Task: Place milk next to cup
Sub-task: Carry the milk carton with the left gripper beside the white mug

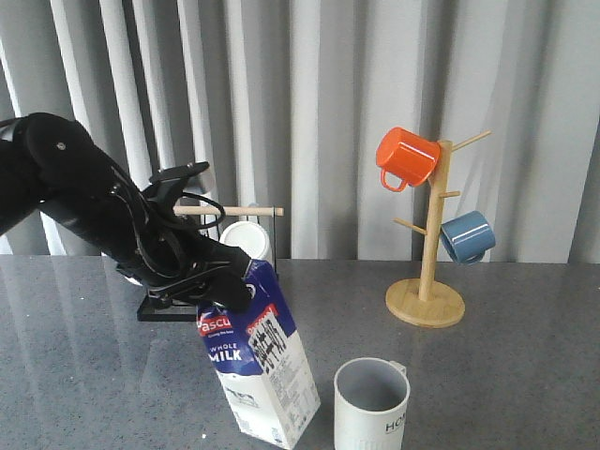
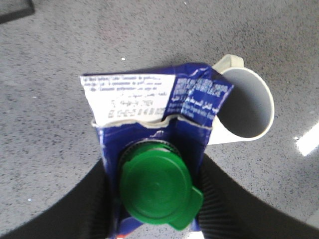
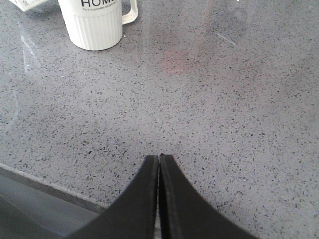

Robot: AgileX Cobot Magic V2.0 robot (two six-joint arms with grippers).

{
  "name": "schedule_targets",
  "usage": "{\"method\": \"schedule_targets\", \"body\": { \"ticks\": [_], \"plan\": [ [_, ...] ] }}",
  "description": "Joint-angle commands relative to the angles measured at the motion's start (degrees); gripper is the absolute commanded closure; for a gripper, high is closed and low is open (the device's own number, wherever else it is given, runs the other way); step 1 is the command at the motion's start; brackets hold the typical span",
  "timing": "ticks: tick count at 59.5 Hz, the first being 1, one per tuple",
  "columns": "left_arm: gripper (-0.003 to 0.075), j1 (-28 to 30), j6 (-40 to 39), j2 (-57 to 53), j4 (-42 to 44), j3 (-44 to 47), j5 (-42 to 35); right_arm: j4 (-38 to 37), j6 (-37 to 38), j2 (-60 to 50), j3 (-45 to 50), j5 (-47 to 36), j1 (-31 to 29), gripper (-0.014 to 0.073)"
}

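Observation:
The milk [image 1: 260,361] is a dark-blue and white carton with a red band; it leans, tilted, near the table's front edge. My left gripper [image 1: 228,287] is shut on its top. In the left wrist view the fingers press both sides of the carton [image 2: 149,107] beside the green cap [image 2: 158,186]. The cup [image 1: 371,405], off-white with a grey inside, stands just right of the milk with a small gap; it also shows in the left wrist view [image 2: 246,107]. In the right wrist view my right gripper [image 3: 159,158] is shut and empty above bare table, well away from the ribbed "HOME" cup [image 3: 97,22].
A wooden mug tree [image 1: 427,281] at the back right carries an orange mug [image 1: 406,157] and a blue mug [image 1: 467,235]. A black rack [image 1: 169,305] with a white mug [image 1: 247,240] stands behind the left arm. The table's front edge [image 3: 45,185] lies close to the right gripper.

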Motion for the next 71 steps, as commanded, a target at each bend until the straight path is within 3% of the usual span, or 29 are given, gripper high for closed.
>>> {"method": "schedule_targets", "body": {
  "ticks": [1,28,45,55,71],
  "plan": [
    [0.0728,-1.26,-0.5,-1.97,-1.06,-1.5,-2.24,-0.29,-0.18,0.47,-1.51,-3.13,-0.01,0.06],
    [0.072,-2.51,-2.38,-1.84,0.78,-1.5,-1.67,-0.29,-0.18,0.47,-1.51,-3.13,-0.01,0.06],
    [0.0664,-3.0,-2.38,-1.84,2.15,-1.5,-1.61,-0.34,-0.18,0.47,-1.51,-3.13,-0.01,0.06],
    [0.0584,-3.0,-2.38,-1.84,1.94,-1.5,-1.56,-0.34,-0.18,0.47,-1.51,-3.13,-0.01,0.06],
    [0.0363,-3.0,-2.38,-1.84,1.87,-1.5,-1.73,-0.34,-0.18,0.47,-1.51,-3.13,-0.01,0.06]
  ]
}}
